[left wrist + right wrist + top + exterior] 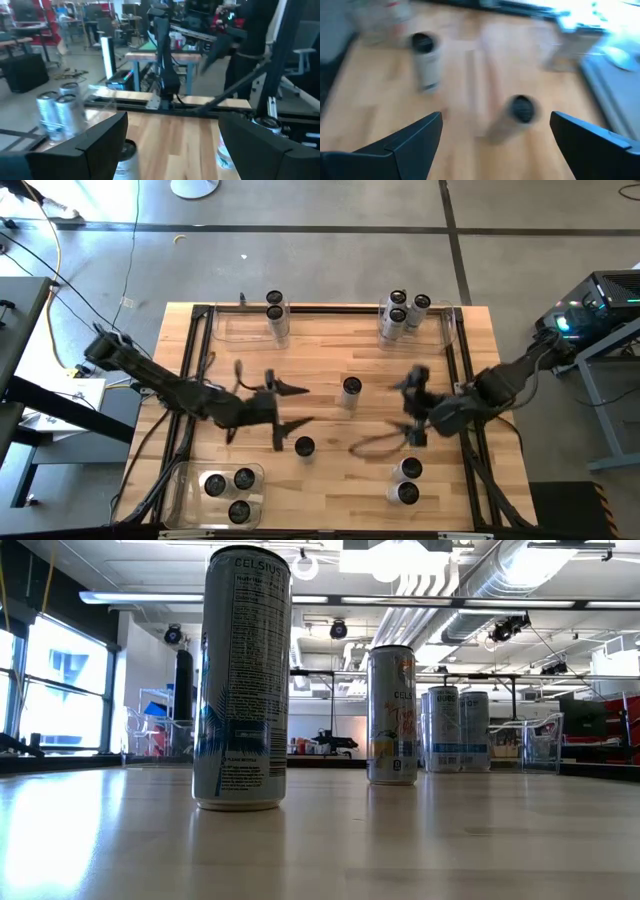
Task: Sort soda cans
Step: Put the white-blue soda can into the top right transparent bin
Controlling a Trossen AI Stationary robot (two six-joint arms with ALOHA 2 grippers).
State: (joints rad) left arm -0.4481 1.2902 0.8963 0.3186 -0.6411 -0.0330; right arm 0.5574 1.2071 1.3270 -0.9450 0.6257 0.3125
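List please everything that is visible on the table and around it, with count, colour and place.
Soda cans: twelve, silver-grey with dark tops.
- Two in the far-left bin.
- Three in the far-right bin.
- Three in the near-left bin.
- Two standing loose near the middle.
- Two standing loose at the near right.
Bins: three, clear plastic, at far left, far right and near left.
Table: one, light wood with a black frame.
Left gripper: one, dark, jaws open, over the table left of the middle.
Right gripper: one, dark, jaws open, over the table right of the middle.
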